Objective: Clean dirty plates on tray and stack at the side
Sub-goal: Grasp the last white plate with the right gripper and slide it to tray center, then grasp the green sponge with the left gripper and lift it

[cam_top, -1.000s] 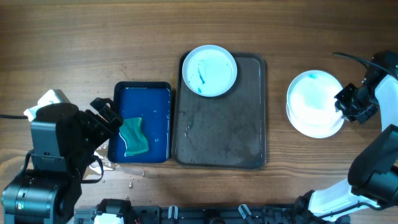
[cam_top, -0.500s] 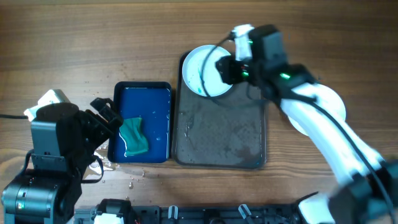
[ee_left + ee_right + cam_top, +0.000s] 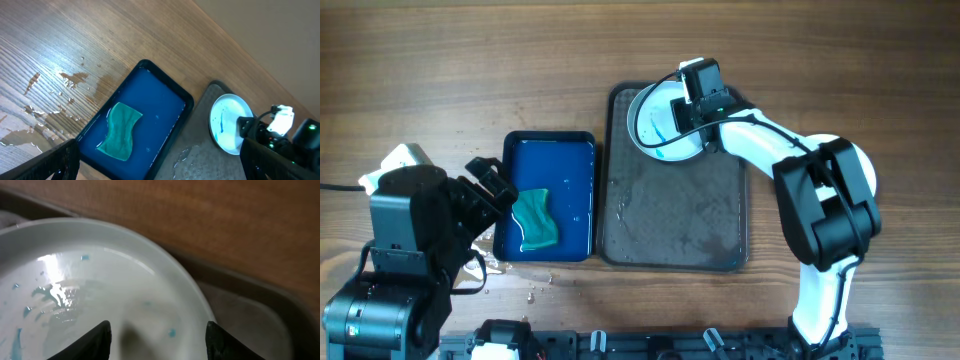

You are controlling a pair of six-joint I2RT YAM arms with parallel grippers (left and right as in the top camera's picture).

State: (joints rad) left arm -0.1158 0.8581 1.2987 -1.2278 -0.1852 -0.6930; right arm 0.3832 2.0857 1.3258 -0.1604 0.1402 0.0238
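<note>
Your right pincer hangs spread over the blue-streaked plate, which lies in the 11 o'clock corner of the tray; the tray's long axis runs 12 to 6 on the desk. Your left pincer is spread too, at 9 o'clock of the blue tray

Right pincer over smeared plate on tray.
</note>
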